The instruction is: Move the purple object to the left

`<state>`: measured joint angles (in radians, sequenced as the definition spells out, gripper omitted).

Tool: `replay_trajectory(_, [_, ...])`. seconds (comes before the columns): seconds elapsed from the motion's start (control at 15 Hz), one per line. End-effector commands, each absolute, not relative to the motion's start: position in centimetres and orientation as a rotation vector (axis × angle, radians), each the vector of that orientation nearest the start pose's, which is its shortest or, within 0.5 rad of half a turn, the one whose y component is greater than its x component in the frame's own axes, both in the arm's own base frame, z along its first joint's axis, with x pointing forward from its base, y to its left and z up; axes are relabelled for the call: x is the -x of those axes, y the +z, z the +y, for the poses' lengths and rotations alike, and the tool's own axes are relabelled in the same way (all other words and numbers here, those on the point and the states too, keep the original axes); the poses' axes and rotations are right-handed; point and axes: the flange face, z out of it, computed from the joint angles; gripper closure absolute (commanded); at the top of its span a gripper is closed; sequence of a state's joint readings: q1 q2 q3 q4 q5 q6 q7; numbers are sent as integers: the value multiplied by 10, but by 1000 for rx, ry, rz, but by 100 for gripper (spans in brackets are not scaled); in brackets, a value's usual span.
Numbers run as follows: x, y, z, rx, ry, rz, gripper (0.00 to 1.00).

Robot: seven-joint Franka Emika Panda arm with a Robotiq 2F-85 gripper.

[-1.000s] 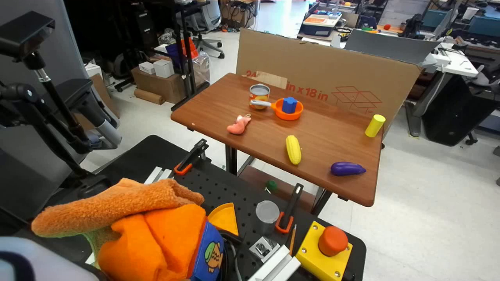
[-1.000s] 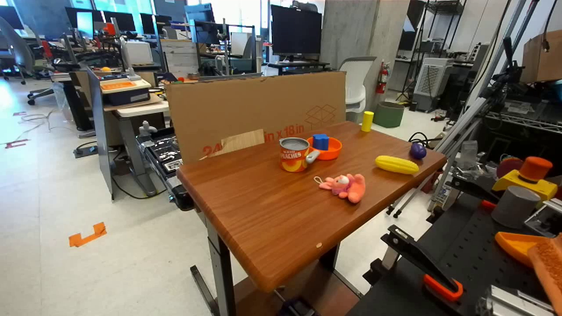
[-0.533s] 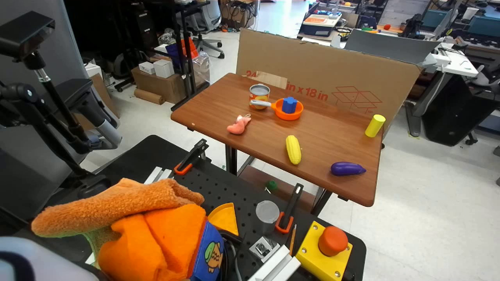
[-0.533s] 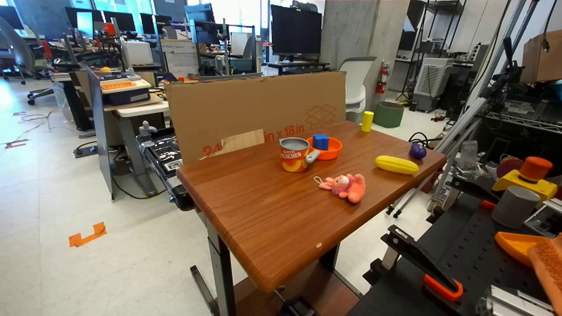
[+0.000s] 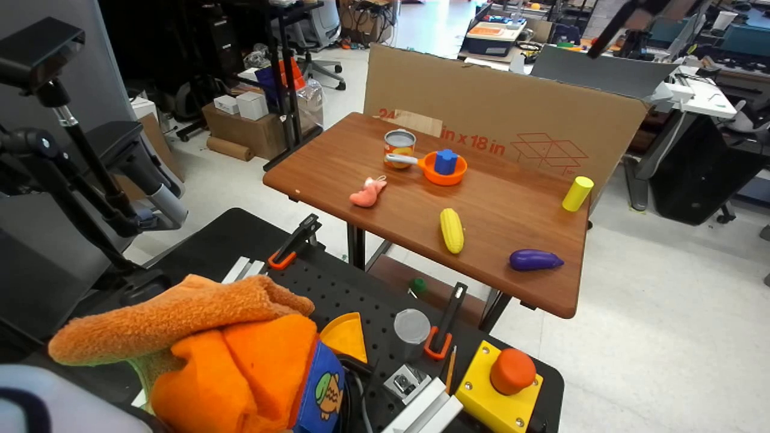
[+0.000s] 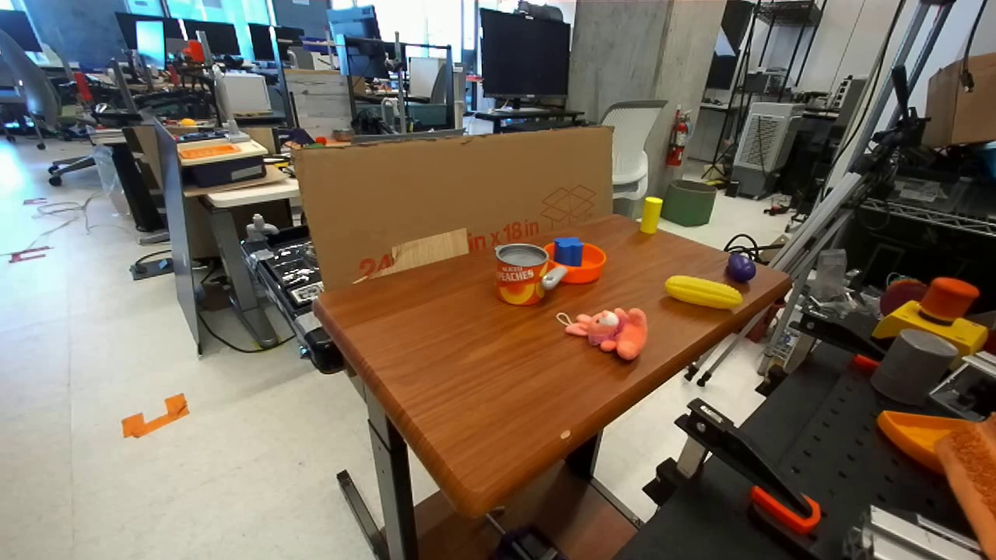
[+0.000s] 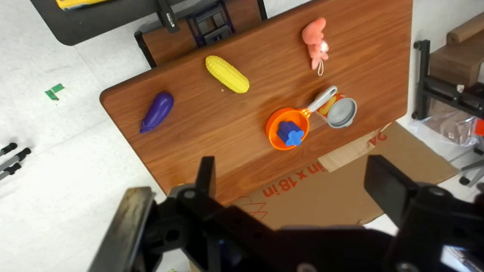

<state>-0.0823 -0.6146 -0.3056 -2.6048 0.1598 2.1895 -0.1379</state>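
1. Apparently not yet past the approach: no grasp, lift or carry to credit, judging by the present layout.
2. Over at the gripper [image 7: 293,173], seen in the wrist view well above the wooden table [image 7: 227,128]: spread wide, with a broad gap and no hold on anything.
3. As to the purple eggplant toy [image 7: 158,111]: lies on its side near a corner of that table, well apart from the gripper, near the yellow corn toy [image 7: 227,74] but not touching it.
4. Remaining in full, in likely order: travel over to the eggplant, come down, close on it, take it leftward, let go.
5. Hard to settle from these views: the exact meaning of left. Probably toward the yellow corn toy, reckoning from the black workbench [image 5: 234,237] and facing the cardboard panel [image 5: 499,102].
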Motion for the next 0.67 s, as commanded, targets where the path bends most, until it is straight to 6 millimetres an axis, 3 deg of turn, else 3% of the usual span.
replay_trajectory(0.0, [-391, 421, -161, 2767, -366, 584, 0])
replay_trajectory(0.6, [-463, 304, -196, 2773, -247, 1064, 0])
